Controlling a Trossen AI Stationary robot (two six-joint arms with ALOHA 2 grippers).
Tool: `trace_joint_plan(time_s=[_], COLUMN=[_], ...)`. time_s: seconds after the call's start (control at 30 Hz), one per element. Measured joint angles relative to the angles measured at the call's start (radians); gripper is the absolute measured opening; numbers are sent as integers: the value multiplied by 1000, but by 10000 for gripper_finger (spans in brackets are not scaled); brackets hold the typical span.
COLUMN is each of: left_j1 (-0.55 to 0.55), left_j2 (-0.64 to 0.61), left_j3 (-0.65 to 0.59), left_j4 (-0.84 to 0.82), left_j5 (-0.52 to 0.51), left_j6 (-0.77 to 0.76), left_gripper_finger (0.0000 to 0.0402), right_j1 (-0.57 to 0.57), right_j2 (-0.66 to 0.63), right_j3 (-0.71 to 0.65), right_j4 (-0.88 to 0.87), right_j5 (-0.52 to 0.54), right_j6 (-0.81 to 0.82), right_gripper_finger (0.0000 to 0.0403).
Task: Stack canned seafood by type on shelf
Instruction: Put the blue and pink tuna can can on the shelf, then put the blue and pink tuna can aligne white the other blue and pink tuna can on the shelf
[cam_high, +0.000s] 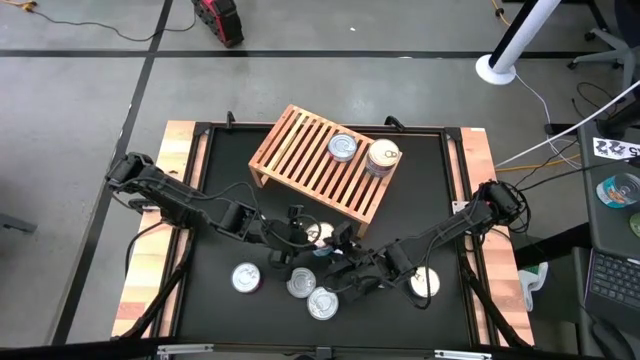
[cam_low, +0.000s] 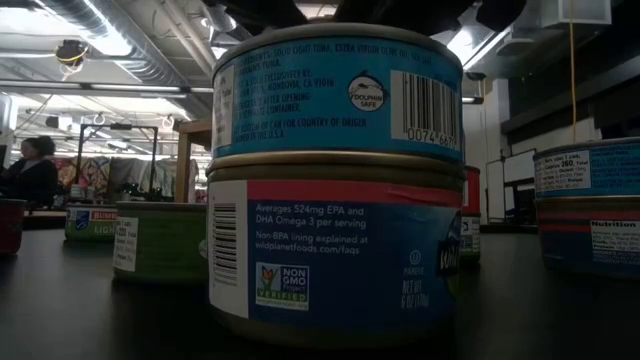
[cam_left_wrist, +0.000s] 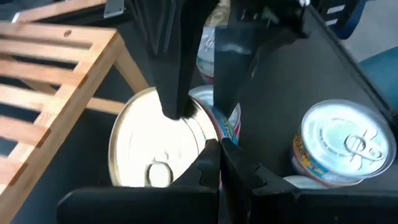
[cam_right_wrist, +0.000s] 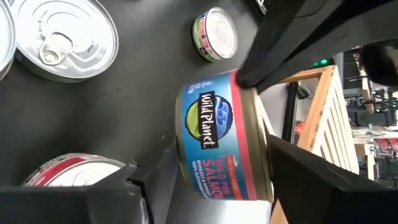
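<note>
The wooden slat shelf (cam_high: 325, 165) stands at the table's far middle with two tins on its right end, one silver-lidded (cam_high: 342, 148) and one gold-lidded (cam_high: 382, 155). Several tins sit on the black mat, among them one with a red side (cam_high: 247, 278). A blue tin (cam_low: 335, 90) rests on a blue-and-red tin (cam_low: 335, 250). My right gripper (cam_right_wrist: 214, 158) (cam_high: 338, 245) is shut on a blue-and-red salmon tin (cam_right_wrist: 221, 143) in front of the shelf. My left gripper (cam_left_wrist: 219, 155) (cam_high: 296, 228) is shut, close beside that tin. My right gripper pinches the salmon tin between its two fingers. One finger (cam_left_wrist: 177, 81) is on the gold flat end (cam_left_wrist: 155, 134), the other (cam_right_wrist: 311, 180) on the opposite end. The tin is tipped on its side, label (cam_right_wrist: 208, 118) toward the wrist camera. Whether its rim rests on the mat is hidden. My left gripper's shut tips stand at the tin's rim (cam_left_wrist: 208, 127); I cannot tell whether they touch.
A silver-lidded tin (cam_left_wrist: 342, 143) stands near both grippers, and a small green-sided tin (cam_right_wrist: 214, 34) lies farther off. Another pale tin (cam_high: 425, 283) sits under the right arm. The shelf's left half (cam_high: 290, 150) is bare slats. Wooden boards edge the table's sides (cam_high: 175, 180).
</note>
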Motion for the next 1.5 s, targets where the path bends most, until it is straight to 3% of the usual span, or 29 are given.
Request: trace_joint_plan(time_s=[0.83, 1.27, 1.5], left_j1=[-1, -2, -2], left_j2=[-1, 0, 0], left_j3=[1, 1, 1], left_j4=[3, -44, -139], left_j5=[15, 15, 13], left_j6=[3, 1, -18], left_gripper_finger=[1, 0, 6], right_j1=[-8, -9, -9], right_j2=[0, 0, 0], right_j3=[0, 0, 0], right_j4=[17, 15, 14], right_j5=[14, -31, -37], right_j6=[-3, -3, -3], right_gripper_finger=[125, 66, 55])
